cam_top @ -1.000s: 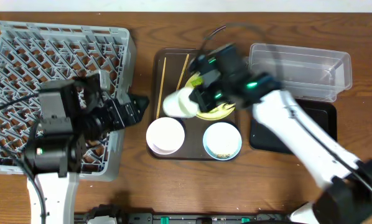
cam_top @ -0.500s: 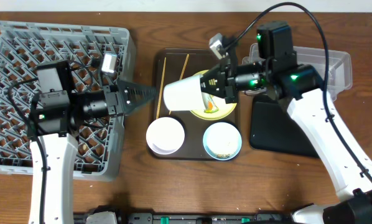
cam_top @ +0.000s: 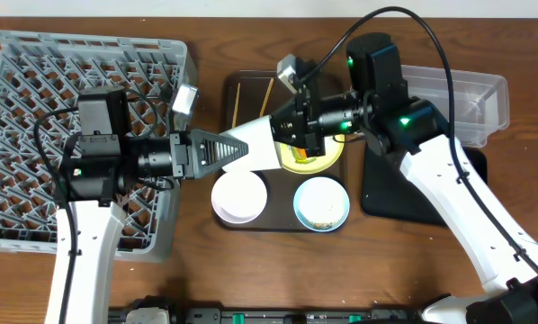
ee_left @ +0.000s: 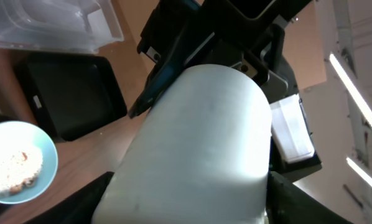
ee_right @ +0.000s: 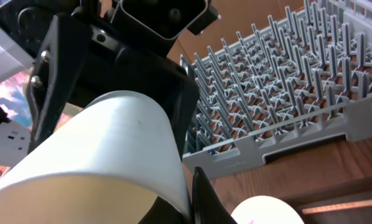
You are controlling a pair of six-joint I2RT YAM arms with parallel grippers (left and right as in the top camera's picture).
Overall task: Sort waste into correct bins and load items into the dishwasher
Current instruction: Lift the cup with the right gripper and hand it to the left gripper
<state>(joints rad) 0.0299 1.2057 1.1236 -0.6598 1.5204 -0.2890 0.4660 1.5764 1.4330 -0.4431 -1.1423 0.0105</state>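
At frame centre, handover: right claw (cam_top: 287,130) pinches the cup (cam_top: 262,139); left claw (cam_top: 240,149) straddles it, grip unclear, should clamp next.

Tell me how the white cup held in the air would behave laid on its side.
The white cup has a smooth, tapered wall, so it would probably roll in a curve. Held sideways, nothing spilling, it is likely empty and light. That wall may slip from the right gripper pinching its rim.
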